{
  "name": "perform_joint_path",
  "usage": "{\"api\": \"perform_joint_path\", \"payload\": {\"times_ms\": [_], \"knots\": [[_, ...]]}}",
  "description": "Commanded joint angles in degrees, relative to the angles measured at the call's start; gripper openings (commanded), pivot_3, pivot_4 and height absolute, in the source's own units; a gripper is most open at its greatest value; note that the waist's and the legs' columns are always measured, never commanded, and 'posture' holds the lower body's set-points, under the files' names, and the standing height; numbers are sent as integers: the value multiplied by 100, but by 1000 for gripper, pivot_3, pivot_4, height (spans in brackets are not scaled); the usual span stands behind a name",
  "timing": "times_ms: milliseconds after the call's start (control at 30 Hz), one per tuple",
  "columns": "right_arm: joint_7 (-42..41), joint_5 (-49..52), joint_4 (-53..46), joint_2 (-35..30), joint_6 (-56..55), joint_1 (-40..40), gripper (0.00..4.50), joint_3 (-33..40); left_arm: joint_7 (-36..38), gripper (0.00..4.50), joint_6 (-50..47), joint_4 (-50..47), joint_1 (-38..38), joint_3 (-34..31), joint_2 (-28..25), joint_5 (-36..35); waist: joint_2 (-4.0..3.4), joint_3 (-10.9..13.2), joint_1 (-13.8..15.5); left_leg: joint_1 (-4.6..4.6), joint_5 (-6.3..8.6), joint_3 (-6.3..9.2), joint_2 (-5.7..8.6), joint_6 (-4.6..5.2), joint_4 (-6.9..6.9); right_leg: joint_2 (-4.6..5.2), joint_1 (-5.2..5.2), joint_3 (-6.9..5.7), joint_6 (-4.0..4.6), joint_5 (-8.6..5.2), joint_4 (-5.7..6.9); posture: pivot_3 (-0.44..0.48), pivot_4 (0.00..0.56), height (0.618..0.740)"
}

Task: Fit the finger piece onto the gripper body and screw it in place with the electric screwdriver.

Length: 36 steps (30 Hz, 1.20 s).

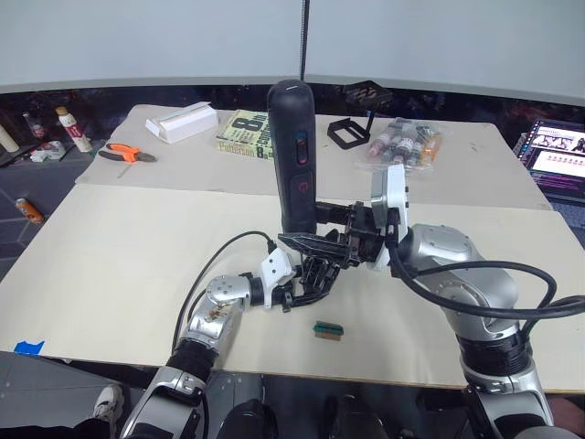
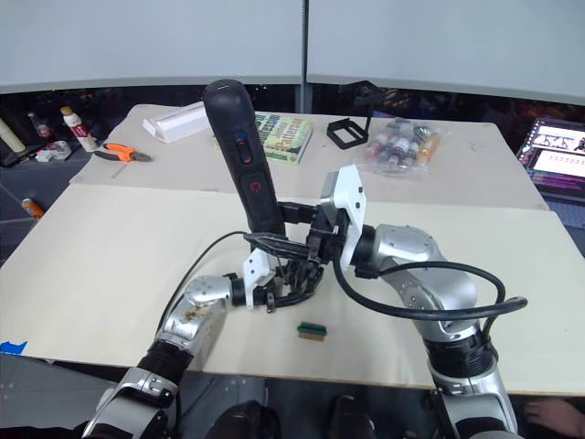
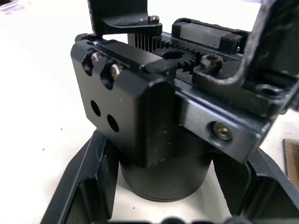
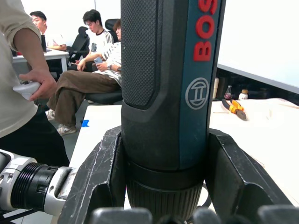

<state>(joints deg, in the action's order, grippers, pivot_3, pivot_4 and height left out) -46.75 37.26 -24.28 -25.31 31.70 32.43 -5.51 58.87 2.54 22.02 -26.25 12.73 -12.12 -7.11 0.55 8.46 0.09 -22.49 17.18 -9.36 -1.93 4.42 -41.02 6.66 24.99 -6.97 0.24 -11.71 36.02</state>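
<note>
Currently I count one electric screwdriver (image 1: 292,155) clamped upright in my right gripper (image 1: 322,240), one gripper body (image 3: 154,116) clasped by my left gripper (image 1: 302,291), one green-and-tan block (image 1: 326,330) nearer.

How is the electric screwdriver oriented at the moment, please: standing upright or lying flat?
Upright. The electric screwdriver rises nearly vertically above the table, held near its lower end by the right pincer, directly over the gripper body.

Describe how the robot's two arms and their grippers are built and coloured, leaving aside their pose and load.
Both arms have silver-grey metal shells with black joint rings. Black cables loop along the right arm and the left arm. Each wrist carries a white block. The left gripper and right gripper each have two black pointed fingers.
</note>
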Motion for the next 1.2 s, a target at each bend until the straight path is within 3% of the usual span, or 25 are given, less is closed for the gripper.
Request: {"api": "perform_joint_path", "payload": {"times_ms": [33,1200], "knots": [[-11,176,-256,7,-187,211,1922,306,83,2331,-64,-8,100,140,18,-20,0,0,1,0,0,0,0,0,0,0,0,0,0,0,0,0,150,740],[-78,105,-320,-88,-79,252,1922,202,88,2331,-67,-6,131,173,52,-11,0,0,5,0,0,0,0,0,1,1,0,0,0,0,-2,0,150,740]]}}
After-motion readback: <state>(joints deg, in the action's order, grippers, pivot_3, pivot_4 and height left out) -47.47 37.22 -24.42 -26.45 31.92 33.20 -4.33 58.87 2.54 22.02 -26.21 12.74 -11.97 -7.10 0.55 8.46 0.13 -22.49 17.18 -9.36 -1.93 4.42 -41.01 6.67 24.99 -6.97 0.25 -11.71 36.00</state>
